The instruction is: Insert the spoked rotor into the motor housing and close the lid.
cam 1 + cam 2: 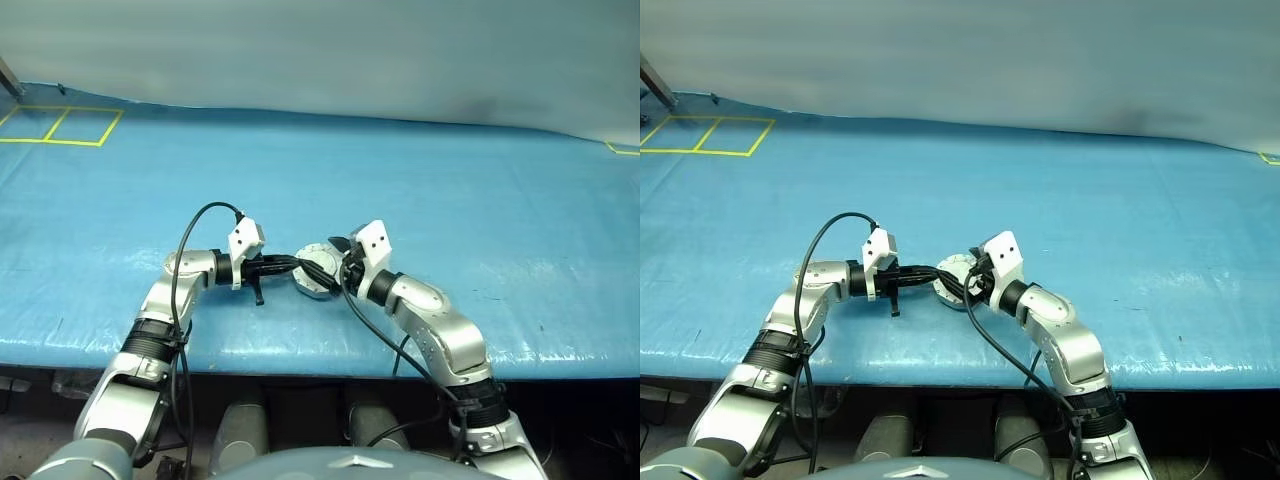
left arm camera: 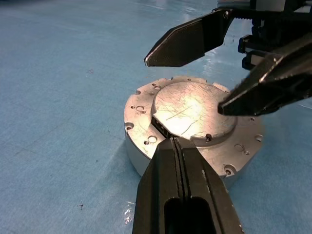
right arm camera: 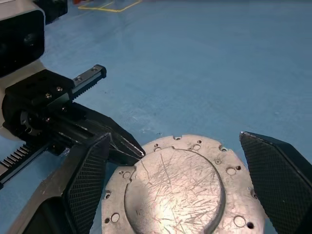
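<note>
- The left gripper (image 2: 176, 142) has its two black fingers pressed flat together with no gap. Their joined tip rests at the edge of the raised round plate, where a dark slit shows between plate and flange. It holds nothing between the fingers.
- One motor housing (image 1: 314, 274) sits on the blue table (image 1: 450, 200), toward the table's near edge and about midway along it, between the two grippers. It is a squat grey metal cylinder.
- On top of it lies one lid (image 3: 174, 189), a scratched, shiny round plate ringed by a flat flange with small screw holes. In the left wrist view the plate looks slightly lifted on the side facing the left gripper; how far it is seated I cannot tell.
- The windings inside the housing are covered by the top plate, and whether the rotor is within cannot be told.
- The right gripper (image 3: 187, 168) is spread wide, one textured finger on either side of the housing, both clear of it and grasping nothing. Both of its fingers are cut off by the edge of its own wrist view.
- At the table's far left corner, yellow tape lines (image 1: 62, 124) mark out two boxes, partly cut off by the picture edge.
</note>
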